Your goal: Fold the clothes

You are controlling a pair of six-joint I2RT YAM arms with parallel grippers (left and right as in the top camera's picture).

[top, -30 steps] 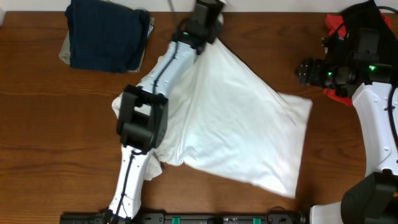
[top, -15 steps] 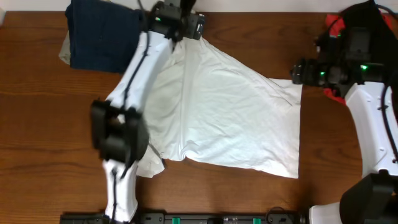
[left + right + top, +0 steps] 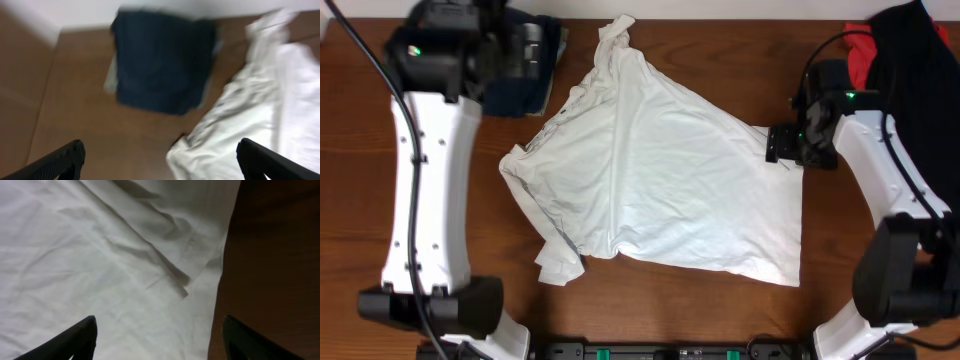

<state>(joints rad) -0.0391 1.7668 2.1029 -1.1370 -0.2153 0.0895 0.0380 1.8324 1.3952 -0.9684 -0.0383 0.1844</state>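
Observation:
The clothes in the middle are a large white T-shirt (image 3: 670, 180), lying rumpled on the brown table with a twisted end at the top (image 3: 615, 35) and a bunched sleeve at the lower left. My left gripper (image 3: 532, 50) hovers open over a folded navy garment (image 3: 520, 90), left of the shirt. The left wrist view shows the left gripper (image 3: 160, 165) with wide-apart fingers, the navy garment (image 3: 160, 60) ahead and the shirt (image 3: 250, 120) at right. My right gripper (image 3: 777, 143) is open over the shirt's right edge; in the right wrist view (image 3: 160, 340) nothing lies between its fingers.
A red garment (image 3: 860, 62) and a black one (image 3: 915, 70) are piled at the back right corner, behind the right arm. A pale tan layer (image 3: 111, 75) peeks from under the navy garment. Bare wood (image 3: 880, 160) shows right of the shirt.
The left gripper let go of the shirt's top end and swung left over the navy garment. The shirt settled flatter. The right gripper came down-left to the shirt's right edge.

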